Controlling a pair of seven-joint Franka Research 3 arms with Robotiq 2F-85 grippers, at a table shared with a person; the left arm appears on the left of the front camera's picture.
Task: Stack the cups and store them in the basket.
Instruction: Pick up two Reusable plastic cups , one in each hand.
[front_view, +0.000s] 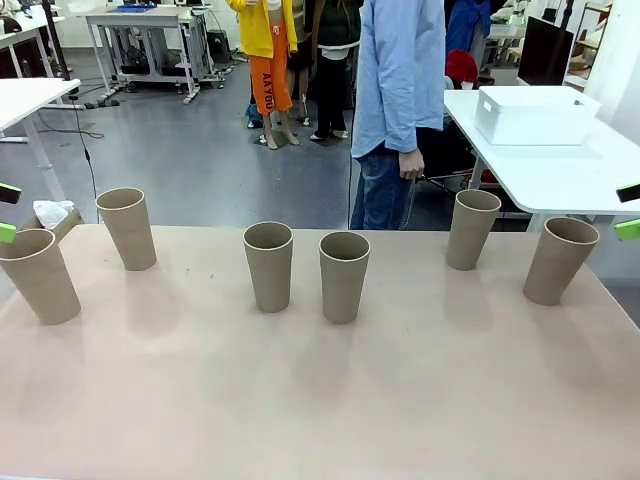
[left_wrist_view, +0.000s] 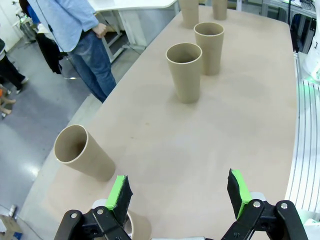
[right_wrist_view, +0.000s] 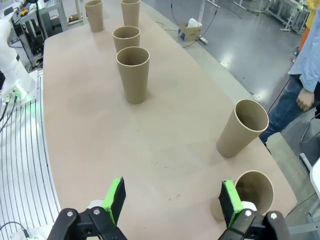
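Nearest the camera runs the tan surface (front_view: 320, 400). Farther back on it six cups stand upright in a loose row, mouths up, none nested yet.

At the far left the left gripper (left_wrist_view: 178, 196) hangs with its jaws spread and nothing between them. The leftmost cup (front_view: 40, 275) sits just below and to one side. In the left wrist view its rim peeks from under one green pad rather than lying centred in the gap, so a small sideways shift looks needed before any closing. The second cup (front_view: 127, 228) stands near it, a little farther back.

The third cup (front_view: 269, 265) and fourth cup (front_view: 343, 276) stand close together at the centre without touching, well apart from both grippers.

The fifth cup (front_view: 472, 230) and the rightmost cup (front_view: 560, 260) mirror the left end. The right gripper (right_wrist_view: 172, 196) is likewise spread and empty, with the rightmost cup low beside one pad rather than centred in the gap.

The basket (front_view: 535, 115) rests on a separate white table (front_view: 560, 175) at the far right, well apart from every cup. The right arm is the nearer to it. Each cup's long axis is vertical, so each end cup probably suits its own arm.
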